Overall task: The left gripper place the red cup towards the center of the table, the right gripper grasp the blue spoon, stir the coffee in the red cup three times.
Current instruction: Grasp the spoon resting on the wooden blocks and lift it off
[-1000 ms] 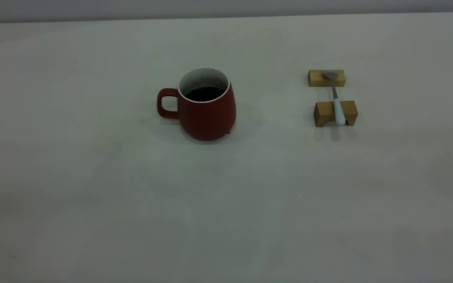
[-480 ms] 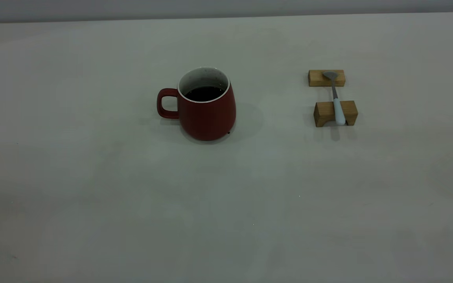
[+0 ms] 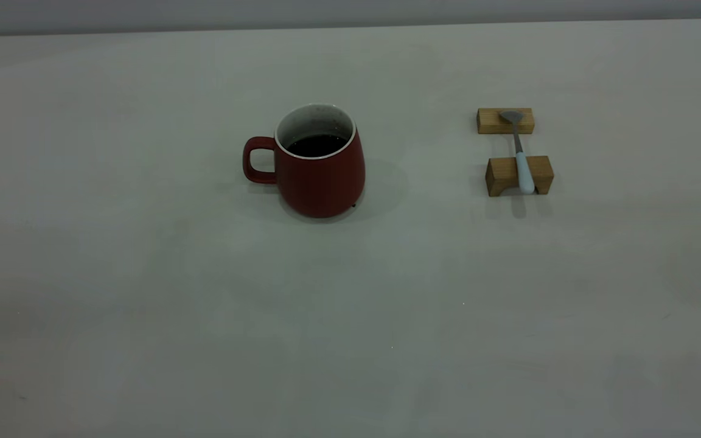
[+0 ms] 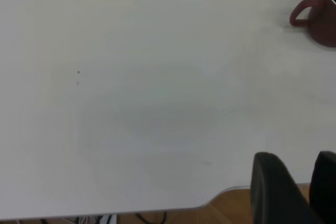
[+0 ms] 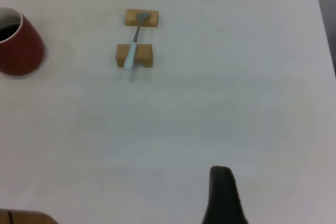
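The red cup (image 3: 320, 176) stands upright near the middle of the table (image 3: 350, 316), its handle toward the left and dark coffee (image 3: 316, 145) inside. To its right the blue spoon (image 3: 521, 155) lies across two tan wooden blocks, bowl on the far one. Neither gripper shows in the exterior view. In the left wrist view the left gripper (image 4: 296, 161) hangs partly closed over the table's near edge, far from the cup (image 4: 317, 17). In the right wrist view only a black tip of the right gripper (image 5: 223, 192) shows, well short of the spoon (image 5: 134, 43) and cup (image 5: 18, 45).
The far block (image 3: 489, 121) and the near block (image 3: 499, 175) carry the spoon above the tabletop. The table's rounded corner and a wooden floor (image 4: 231, 208) lie under the left gripper. Bare tabletop spreads around the cup and blocks.
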Motion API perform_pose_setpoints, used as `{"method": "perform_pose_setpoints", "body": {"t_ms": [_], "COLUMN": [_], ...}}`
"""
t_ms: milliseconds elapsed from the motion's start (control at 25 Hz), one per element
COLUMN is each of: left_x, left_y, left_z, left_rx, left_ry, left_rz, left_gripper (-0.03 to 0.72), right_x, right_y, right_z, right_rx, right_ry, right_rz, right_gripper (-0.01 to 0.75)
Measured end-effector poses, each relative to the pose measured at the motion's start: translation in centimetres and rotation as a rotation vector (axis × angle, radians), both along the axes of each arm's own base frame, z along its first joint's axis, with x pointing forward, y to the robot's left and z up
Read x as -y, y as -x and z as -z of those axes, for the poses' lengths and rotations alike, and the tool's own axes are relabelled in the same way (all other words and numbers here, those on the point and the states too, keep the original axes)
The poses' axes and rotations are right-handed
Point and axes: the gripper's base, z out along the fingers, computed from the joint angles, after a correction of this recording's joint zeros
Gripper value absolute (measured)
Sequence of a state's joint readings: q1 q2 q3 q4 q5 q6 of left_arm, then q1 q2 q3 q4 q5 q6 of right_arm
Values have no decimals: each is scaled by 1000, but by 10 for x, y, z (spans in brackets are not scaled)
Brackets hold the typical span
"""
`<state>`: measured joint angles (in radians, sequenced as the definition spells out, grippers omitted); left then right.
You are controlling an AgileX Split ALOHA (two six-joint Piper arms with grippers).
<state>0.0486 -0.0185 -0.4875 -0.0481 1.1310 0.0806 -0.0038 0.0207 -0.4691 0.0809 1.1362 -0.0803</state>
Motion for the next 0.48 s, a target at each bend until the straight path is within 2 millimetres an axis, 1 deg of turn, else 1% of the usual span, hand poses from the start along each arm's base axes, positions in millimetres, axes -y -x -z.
{"method": "perform_pose_setpoints", "body": {"t_ms": [280, 360, 480], "left_x": [0, 0, 0], "left_y": [0, 0, 0], "left_z": [0, 0, 0], "left_rx": [0, 0, 0], "left_ry": [0, 0, 0], "left_rz": [0, 0, 0], "left_gripper": [243, 243, 243], "right_x": [-2, -2, -2], "right_y": [-1, -7, -33], "right_z": [-3, -13, -39], "right_rx": [4, -12, -64], "right_ry": [-27, -30, -45], "right_rz": [-6, -3, 0], "right_gripper": [580, 582, 586]}}
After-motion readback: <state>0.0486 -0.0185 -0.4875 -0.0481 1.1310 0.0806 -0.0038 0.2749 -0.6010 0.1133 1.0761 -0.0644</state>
